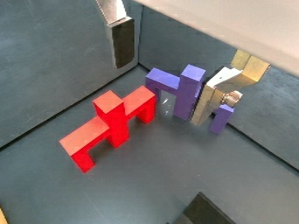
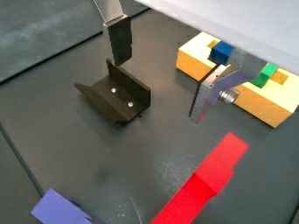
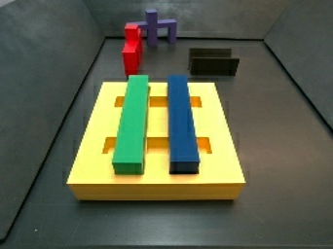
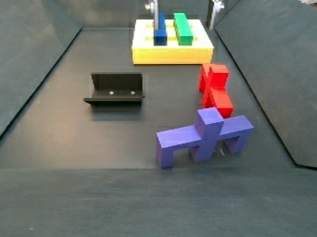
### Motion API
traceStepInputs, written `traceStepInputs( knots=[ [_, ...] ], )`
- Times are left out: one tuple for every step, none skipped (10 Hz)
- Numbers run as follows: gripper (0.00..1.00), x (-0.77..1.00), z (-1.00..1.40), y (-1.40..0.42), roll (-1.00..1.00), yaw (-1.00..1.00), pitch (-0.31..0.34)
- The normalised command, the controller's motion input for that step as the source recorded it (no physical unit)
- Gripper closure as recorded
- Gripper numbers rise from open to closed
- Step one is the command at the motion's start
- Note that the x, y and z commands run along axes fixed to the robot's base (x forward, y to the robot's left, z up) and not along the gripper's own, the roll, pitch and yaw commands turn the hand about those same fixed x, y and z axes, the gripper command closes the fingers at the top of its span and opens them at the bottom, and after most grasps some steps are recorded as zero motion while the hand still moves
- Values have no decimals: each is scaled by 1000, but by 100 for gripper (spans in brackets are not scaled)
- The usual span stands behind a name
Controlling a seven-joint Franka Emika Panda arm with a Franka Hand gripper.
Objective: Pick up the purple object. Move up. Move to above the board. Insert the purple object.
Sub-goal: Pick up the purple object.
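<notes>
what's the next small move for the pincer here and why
Probably travel over to above the purple object and then lower. The pincer holds nothing, hanging near the board, while the purple object stands on the floor beside the red block, not yet picked up. Whether its jaws are open is unclear.

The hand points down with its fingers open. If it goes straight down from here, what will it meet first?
Probably the bare dark floor between the fixture and the red block. The hand hangs open and high, so depth is unclear. It does not seem to be above the purple object.
</notes>
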Motion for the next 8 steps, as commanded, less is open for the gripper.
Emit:
traceStepInputs(
  knots=[
    [0,0,0,0,-4,0,0],
    [0,-343,-269,609,-66,-166,0],
    [0,-37,-366,886,-67,-66,0],
    [0,-34,-371,877,-33,-106,0],
    [0,-34,-337,900,-37,-74,0],
    [0,-29,-323,909,-34,-71,0],
    [0,0,-394,777,0,-260,0],
    [0,0,-443,720,0,-326,21]
  ],
)
